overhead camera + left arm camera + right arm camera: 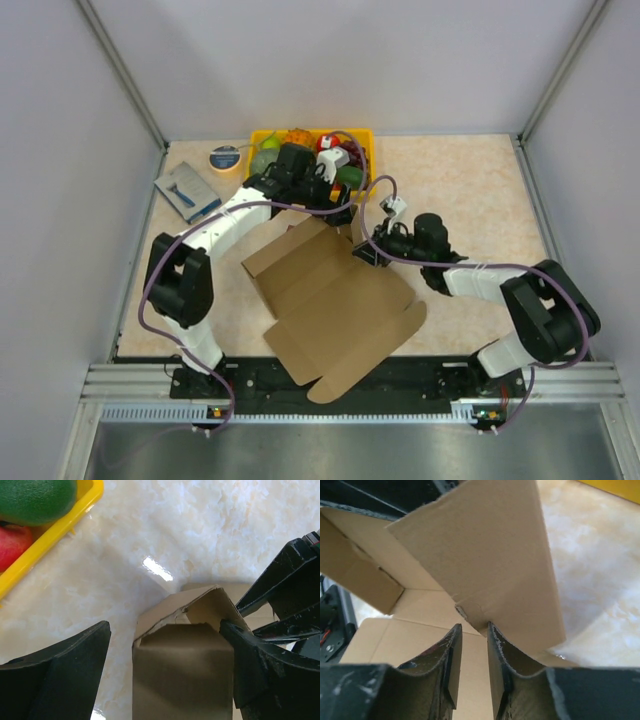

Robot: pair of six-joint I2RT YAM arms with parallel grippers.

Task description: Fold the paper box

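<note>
The paper box (335, 310) is brown corrugated cardboard, partly folded, with raised walls at its far left and a flat lid panel toward the near edge. My left gripper (337, 210) is at the box's far corner. In the left wrist view it (165, 630) is wide open around an upright flap (182, 675), and the right finger (250, 665) touches the flap's edge. My right gripper (363, 250) is at the box's right side. In the right wrist view it (474, 627) is nearly closed, with the lower corner of a raised flap (485, 545) at its tips.
A yellow fruit tray (262, 137) stands at the back, just behind the left gripper; its rim (60, 527) holds a green fruit (35, 497). A tape roll (224, 158) and a blue-grey packet (187, 192) lie at the back left. Grey walls enclose the table.
</note>
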